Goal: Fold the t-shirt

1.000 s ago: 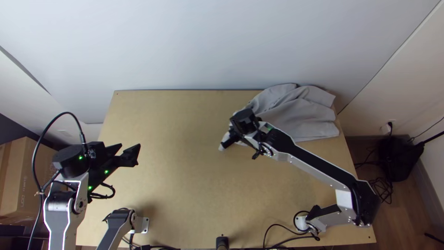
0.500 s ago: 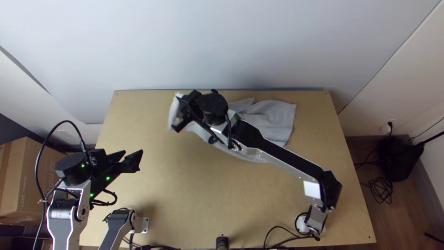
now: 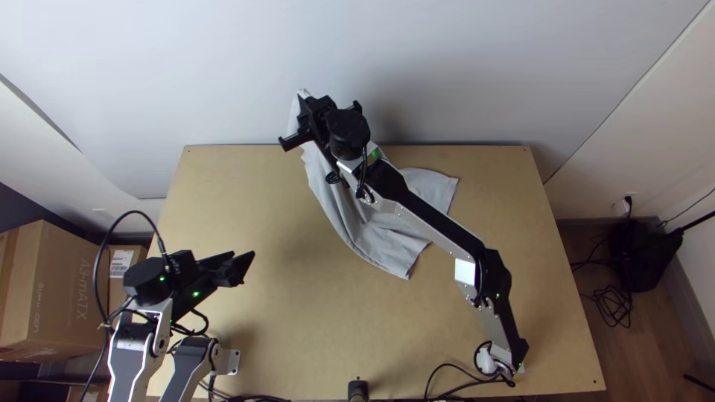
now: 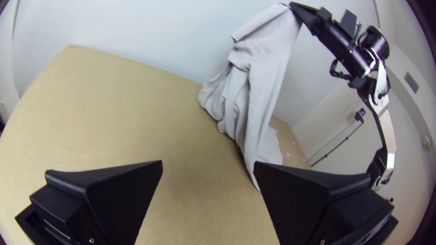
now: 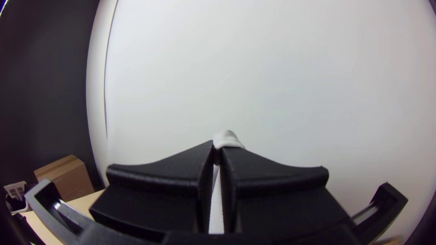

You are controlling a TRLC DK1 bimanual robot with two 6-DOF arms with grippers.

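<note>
So, top view first: the shirt [image 3: 365, 234] had been bunched at the far right corner of the tabletop [image 3: 283, 320] a second earlier, and by this point it had been dragged toward the middle. One end was held up near the wall [image 3: 357, 59] by the right end effector [image 3: 306, 103], with the rest trailing down in loose folds. The left end effector [image 3: 243, 255] had been shifted inward a bit, nothing gripped.

Left wrist view: the left fingers were spread well apart. Beyond them, the shirt was hung from the right fingertips like a crumpled curtain, lower part on the tabletop.

Right wrist view: the fingers were clamped together on a small bit of cloth.

Nothing had been folded, tbh. Better placed for both arms, though; probably it needed to be laid out flat next, or creases would get folded in.
</note>
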